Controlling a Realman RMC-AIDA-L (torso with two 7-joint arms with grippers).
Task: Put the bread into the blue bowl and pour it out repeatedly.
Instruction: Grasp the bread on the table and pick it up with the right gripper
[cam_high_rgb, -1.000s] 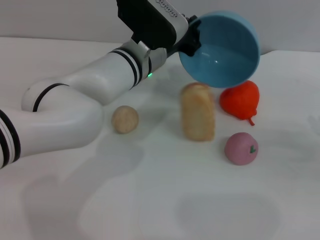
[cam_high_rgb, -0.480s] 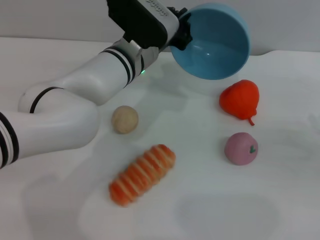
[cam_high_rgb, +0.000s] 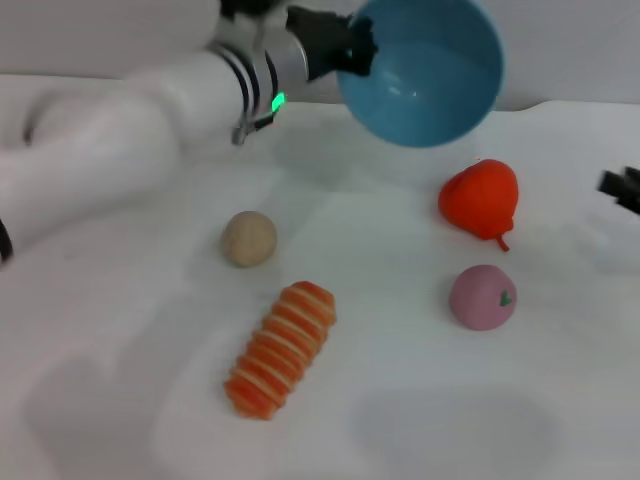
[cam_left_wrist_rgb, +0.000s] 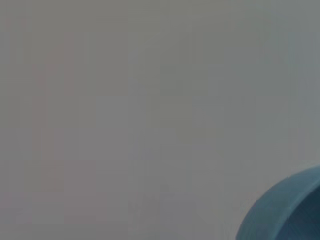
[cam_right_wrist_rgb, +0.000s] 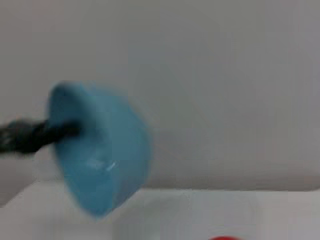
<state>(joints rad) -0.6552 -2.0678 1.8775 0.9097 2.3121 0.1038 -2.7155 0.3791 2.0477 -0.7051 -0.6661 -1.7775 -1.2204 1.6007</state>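
The white worktop (cam_high_rgb: 400, 420) fills the frame, and the left arm (cam_high_rgb: 110, 140) reaches across its upper left, forearm slanting up toward top centre. There the left gripper (cam_high_rgb: 352, 48) pinches the rim of the blue bowl (cam_high_rgb: 425, 75) — held aloft, tipped on its side, its hollow facing the camera. The bread (cam_high_rgb: 280, 348) lies diagonally on the worktop at lower centre, just below the beige ball (cam_high_rgb: 248, 238); half a second ago it lay a little farther right, and the bowl sat slightly lower. The right gripper (cam_high_rgb: 622, 188) shows at the right edge — whether spread or not, I cannot tell.
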